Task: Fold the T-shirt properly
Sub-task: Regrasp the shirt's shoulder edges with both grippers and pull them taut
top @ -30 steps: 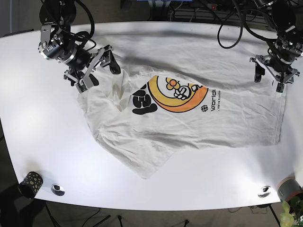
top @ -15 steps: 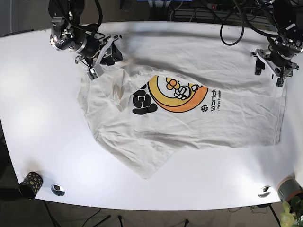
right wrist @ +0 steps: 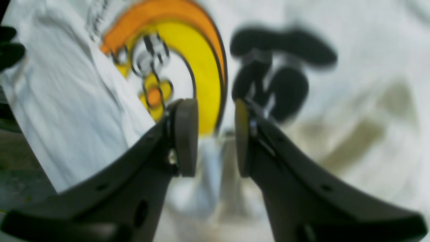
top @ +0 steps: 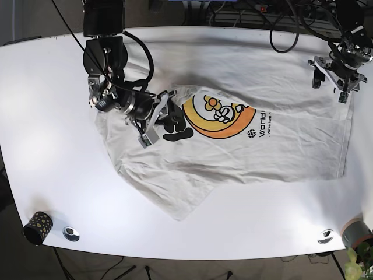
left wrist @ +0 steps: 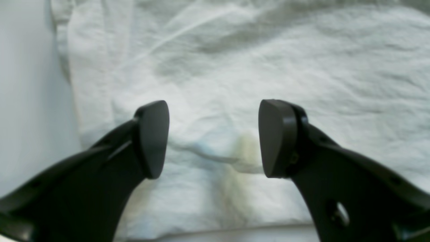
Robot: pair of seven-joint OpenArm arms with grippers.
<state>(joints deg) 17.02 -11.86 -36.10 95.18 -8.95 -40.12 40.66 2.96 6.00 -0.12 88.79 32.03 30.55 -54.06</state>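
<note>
Right pincer newly over T-shirt print

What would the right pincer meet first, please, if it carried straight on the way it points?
Most likely the shirt: the right pincer points at the black and yellow print just ahead. How far off is unclear, since the view is blurred.

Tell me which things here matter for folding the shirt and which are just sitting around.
For the job: white T-shirt, right gripper, left gripper.

Just lying about: dotted black cup, two metal discs at the table corners, grey pot.
</note>
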